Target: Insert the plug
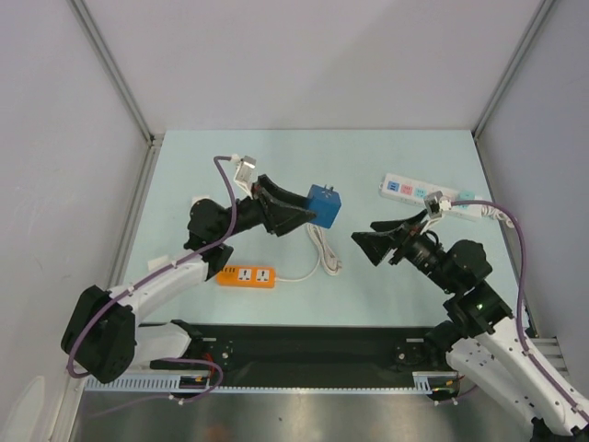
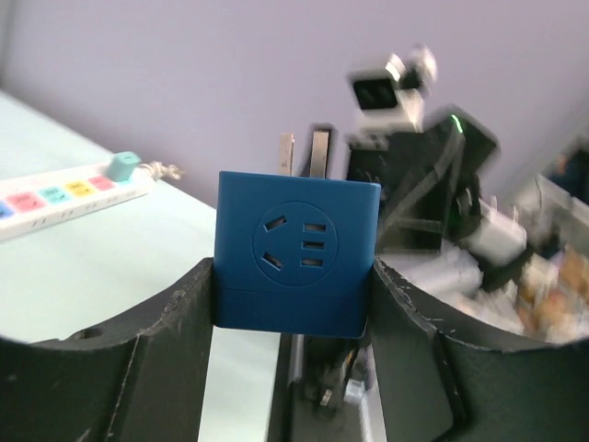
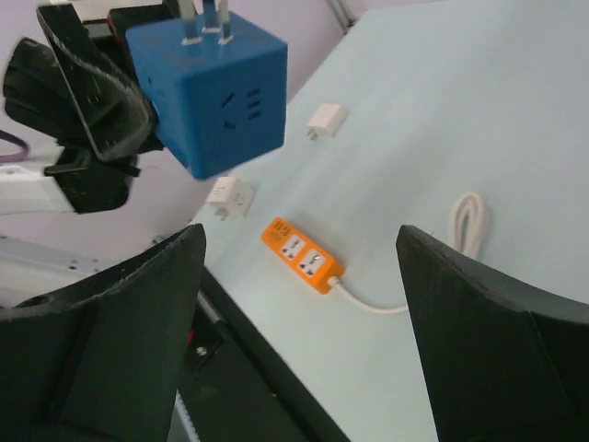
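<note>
Two arms face each other over the pale bench (image 1: 368,166). The left jaws are clamped on the blue plug (image 2: 294,253), one black finger (image 2: 175,341) on each side of it, and hold it in the air above the middle of the bench. Its flat metal prongs (image 2: 304,152) stick out of one face, seemingly the top one, though the wrist views are tilted. Another face carries socket holes. The right jaws stand wide apart with nothing between them, near the plug and pointing at it but not touching. An orange power strip (image 1: 247,275) lies on the bench by the left arm, its white cable (image 1: 324,250) coiled beside it. A white power strip (image 1: 428,195) lies at the far right. Two small white blocks (image 3: 327,121) rest on the bench, apart from each other.
</note>
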Available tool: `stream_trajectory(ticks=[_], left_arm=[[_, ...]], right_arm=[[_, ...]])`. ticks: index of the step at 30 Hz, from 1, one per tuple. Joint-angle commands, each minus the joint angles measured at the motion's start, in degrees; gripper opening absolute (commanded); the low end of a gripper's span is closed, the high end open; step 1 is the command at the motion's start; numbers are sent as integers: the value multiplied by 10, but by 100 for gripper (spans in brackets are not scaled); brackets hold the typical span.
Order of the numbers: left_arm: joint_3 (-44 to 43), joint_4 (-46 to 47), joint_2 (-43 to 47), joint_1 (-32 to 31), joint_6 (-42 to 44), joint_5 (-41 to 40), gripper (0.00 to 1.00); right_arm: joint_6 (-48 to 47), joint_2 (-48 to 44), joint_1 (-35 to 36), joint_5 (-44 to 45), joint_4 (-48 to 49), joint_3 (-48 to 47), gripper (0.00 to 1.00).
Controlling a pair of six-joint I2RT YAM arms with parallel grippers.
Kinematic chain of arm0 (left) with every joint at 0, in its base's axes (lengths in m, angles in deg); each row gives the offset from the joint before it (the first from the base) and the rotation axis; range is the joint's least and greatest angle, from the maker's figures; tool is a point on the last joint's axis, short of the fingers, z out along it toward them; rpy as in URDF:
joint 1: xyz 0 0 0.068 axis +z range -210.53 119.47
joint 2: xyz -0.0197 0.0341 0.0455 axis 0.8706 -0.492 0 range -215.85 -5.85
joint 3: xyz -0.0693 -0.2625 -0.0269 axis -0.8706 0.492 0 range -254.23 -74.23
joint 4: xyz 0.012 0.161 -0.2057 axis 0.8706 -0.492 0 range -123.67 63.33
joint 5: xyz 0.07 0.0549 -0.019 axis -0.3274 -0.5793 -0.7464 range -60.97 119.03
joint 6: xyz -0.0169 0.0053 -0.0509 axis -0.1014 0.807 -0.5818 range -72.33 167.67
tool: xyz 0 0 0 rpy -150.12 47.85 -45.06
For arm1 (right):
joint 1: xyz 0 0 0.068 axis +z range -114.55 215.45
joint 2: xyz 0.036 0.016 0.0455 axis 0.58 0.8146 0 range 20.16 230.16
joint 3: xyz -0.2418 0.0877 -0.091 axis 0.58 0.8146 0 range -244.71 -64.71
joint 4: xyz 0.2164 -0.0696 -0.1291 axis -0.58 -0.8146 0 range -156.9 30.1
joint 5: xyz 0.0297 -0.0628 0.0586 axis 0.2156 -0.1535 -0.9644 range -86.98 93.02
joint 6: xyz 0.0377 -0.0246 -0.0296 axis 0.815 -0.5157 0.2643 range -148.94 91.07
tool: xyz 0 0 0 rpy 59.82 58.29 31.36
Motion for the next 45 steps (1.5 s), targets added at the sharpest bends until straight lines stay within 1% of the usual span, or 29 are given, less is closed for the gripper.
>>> stream_trajectory(ticks=[1, 2, 3, 4, 5, 7, 8, 9, 10, 11, 12, 13, 16, 18, 20, 23, 28, 33, 38, 45], left_arm=[[5, -36, 23, -1, -104, -168, 0], [13, -9, 23, -2, -131, -198, 0], [28, 7, 25, -5, -181, -214, 0], [34, 28, 25, -8, -202, -231, 0], [35, 30, 27, -10, -220, -246, 0], [35, 33, 31, -18, -252, -291, 0], [34, 28, 33, -21, -263, -308, 0], [31, 26, 34, -22, -275, -332, 0], [30, 15, 36, -23, -302, -345, 0], [28, 13, 38, -23, -313, -354, 0], [28, 12, 39, -24, -327, -360, 0], [27, 4, 42, -25, -335, -374, 1], [35, -7, 57, -32, -355, -411, 0], [38, -8, 65, -36, -353, -422, 0], [41, -20, 66, -37, -356, -433, 0], [48, -10, 64, -37, -371, -433, 0], [40, -7, 63, -39, -376, -426, 0], [45, -4, 65, -44, -390, -428, 0], [61, 14, 64, -55, -410, -432, 0], [56, -4, 73, -80, -401, -439, 0]], right_arm=[[-78, -1, 59, 201, 71, 23, 89], [-126, 6, 72, 233, 117, 38, 89], [-146, 16, 86, 290, 147, 43, 90], [-165, 53, 101, 313, 174, 44, 93], [-200, 71, 112, 333, 236, 44, 98], [-261, 114, 140, 378, 313, 45, 100], [-295, 156, 185, 397, 373, 39, 100], [-385, 175, 207, 449, 401, 27, 100], [-427, 196, 232, 476, 430, 22, 100], [-470, 240, 258, 499, 491, 17, 100], [-518, 258, 265, 522, 517, 11, 100], [-526, 274, 267, 523, 537, 9, 100], [-524, 310, 269, 483, 591, 10, 100], [-537, 337, 284, 481, 666, 15, 100], [-581, 356, 301, 490, 728, 4, 100], [-630, 384, 325, 477, 750, -20, 100], [-661, 410, 356, 459, 765, -41, 99], [-686, 438, 368, 450, 771, -67, 100], [-729, 490, 369, 448, 801, -86, 100], [-776, 533, 369, 455, 815, -115, 99]])
